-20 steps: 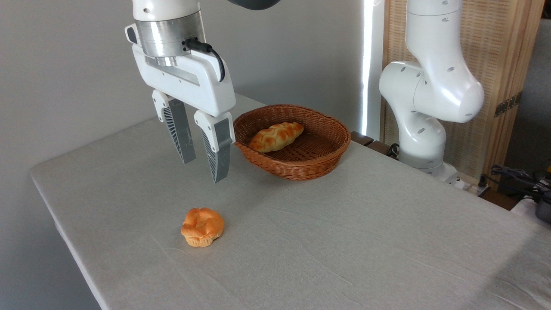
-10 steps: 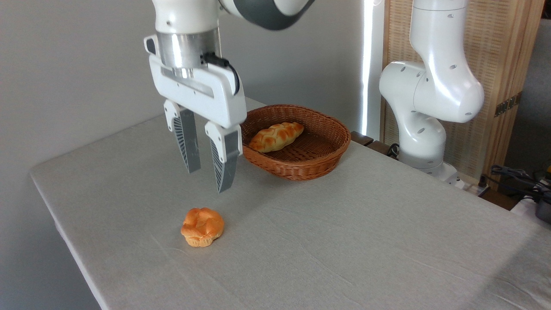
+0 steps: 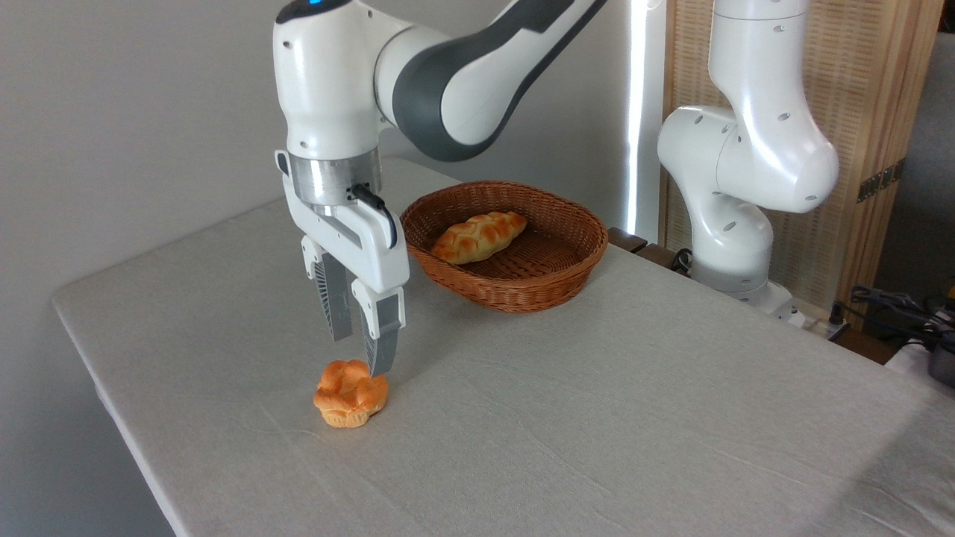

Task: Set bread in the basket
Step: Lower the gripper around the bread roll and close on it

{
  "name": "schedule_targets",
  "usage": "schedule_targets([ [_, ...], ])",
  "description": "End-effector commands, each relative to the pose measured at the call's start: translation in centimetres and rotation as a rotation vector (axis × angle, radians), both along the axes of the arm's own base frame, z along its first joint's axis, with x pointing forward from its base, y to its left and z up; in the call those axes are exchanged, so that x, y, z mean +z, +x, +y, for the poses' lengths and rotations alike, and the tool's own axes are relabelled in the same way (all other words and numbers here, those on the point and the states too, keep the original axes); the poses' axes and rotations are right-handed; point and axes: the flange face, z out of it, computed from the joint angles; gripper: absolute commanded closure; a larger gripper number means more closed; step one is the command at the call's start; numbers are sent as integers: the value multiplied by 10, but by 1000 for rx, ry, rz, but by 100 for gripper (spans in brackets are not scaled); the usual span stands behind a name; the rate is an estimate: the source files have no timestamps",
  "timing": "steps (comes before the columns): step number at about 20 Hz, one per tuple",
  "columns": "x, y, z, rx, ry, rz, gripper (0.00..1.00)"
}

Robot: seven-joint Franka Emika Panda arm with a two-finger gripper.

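On cloth-covered table (image 3: pixel 597 418), bread (image 3: pixel 351 393) sits just below gripper (image 3: pixel 359 356).

The tool (image 3: pixel 361 354) has dropped from mid-air to just above the bread (image 3: pixel 351 393)

Bright, sharp daylight from a blown-out strip behind; soft shadows on the table (image 3: pixel 597 418).

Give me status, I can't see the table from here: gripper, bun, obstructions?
Gripper open, just above the bun, not gripping. Bun on the table, outside the basket. Braided loaf in basket. Nothing in the way.
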Motion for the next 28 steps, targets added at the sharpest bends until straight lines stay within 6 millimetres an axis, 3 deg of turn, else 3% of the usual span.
schedule_targets([
  [1, -8, -2, 2, -23, 13, -14, 0],
  [4, -34, -1, -11, -46, 4, -44, 0],
  [7, -44, -3, -13, -77, 35, -72, 1],
  [8, -48, -2, -16, -92, 48, -79, 7],
  [9, -54, -2, -17, -97, 48, -84, 23],
  [10, -55, -2, -17, -98, 46, -94, 49],
  [11, -56, -2, -17, -98, 46, -94, 67],
  [13, -56, -3, -17, -96, 46, -93, 89],
  [14, -56, -3, -17, -98, 47, -88, 95],
  [21, -53, -3, -16, -84, 47, -82, 97],
  [28, -7, 9, -9, -68, 55, -36, 98],
])
